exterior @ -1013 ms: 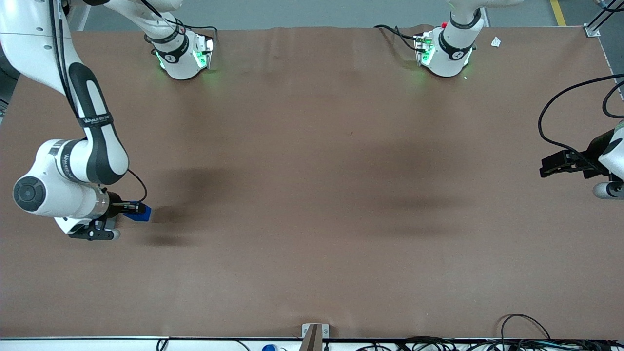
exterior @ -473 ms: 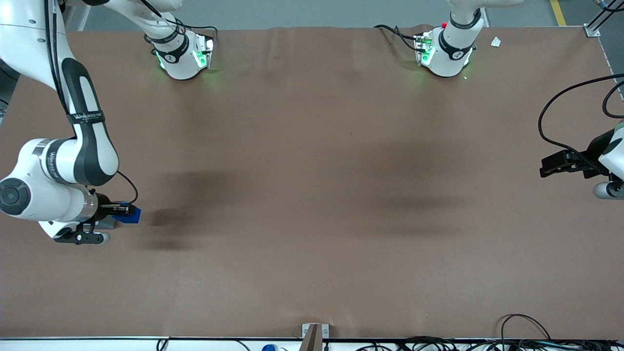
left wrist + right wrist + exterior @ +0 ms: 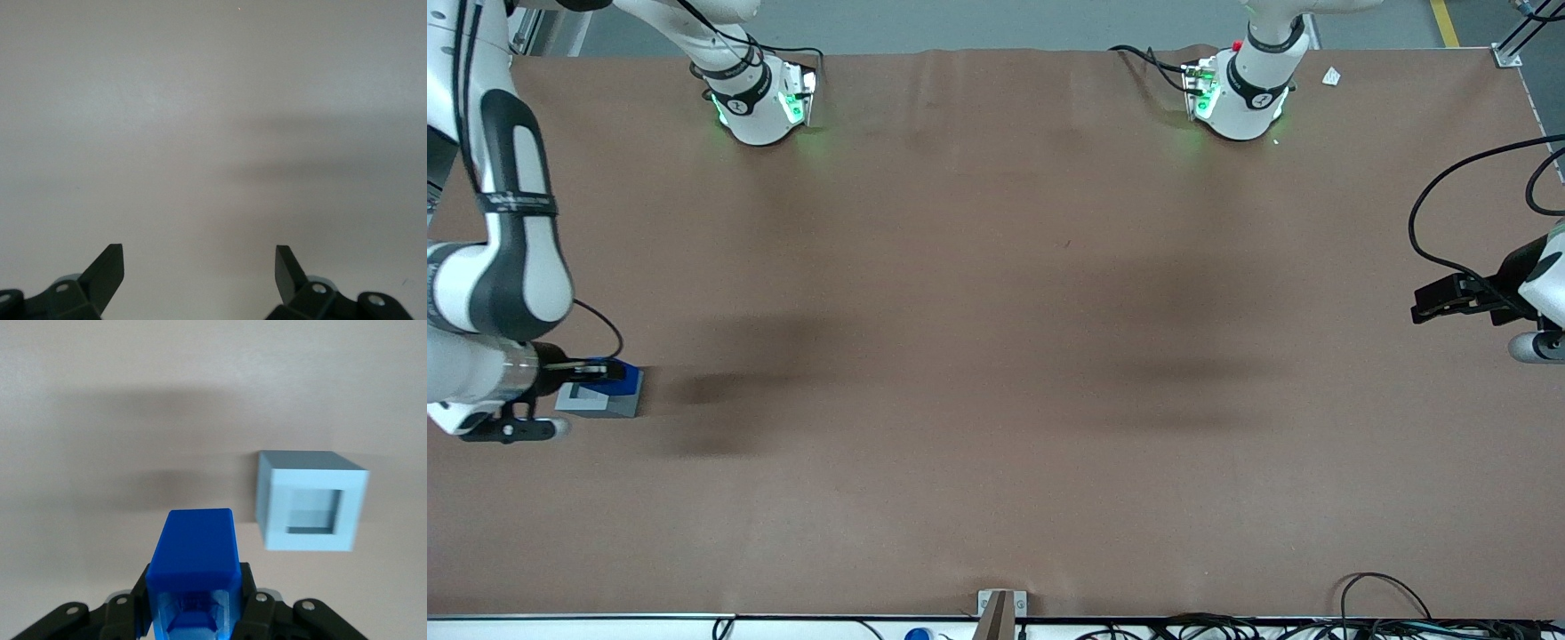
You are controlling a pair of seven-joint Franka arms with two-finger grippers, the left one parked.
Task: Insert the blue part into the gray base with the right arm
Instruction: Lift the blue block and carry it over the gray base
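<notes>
The right arm (image 3: 511, 258) reaches out high over the working arm's end of the brown desk (image 3: 996, 356). Its gripper (image 3: 596, 372) pinches the blue part (image 3: 621, 378) between its two fingers (image 3: 250, 603), one pressed against each side of the block. In the right wrist view the blue part (image 3: 193, 570) sticks out past the fingertips, with its smooth squared-off end facing away from the gripper (image 3: 193, 613).

The gray base (image 3: 310, 500) sits on the desk (image 3: 133, 420) below the held part, apart from it and off to one side of the gripper's line. It stands upright, its square recess open and turned up toward the wrist camera. Nothing sits in the recess.

From the front, the blue part shows directly over the gray base (image 3: 600, 402), overlapping its upper edge, with the gripper fingers just above it. A dark shadow (image 3: 711, 387) lies on the desk just next to the two blocks, toward the parked arm's end.
</notes>
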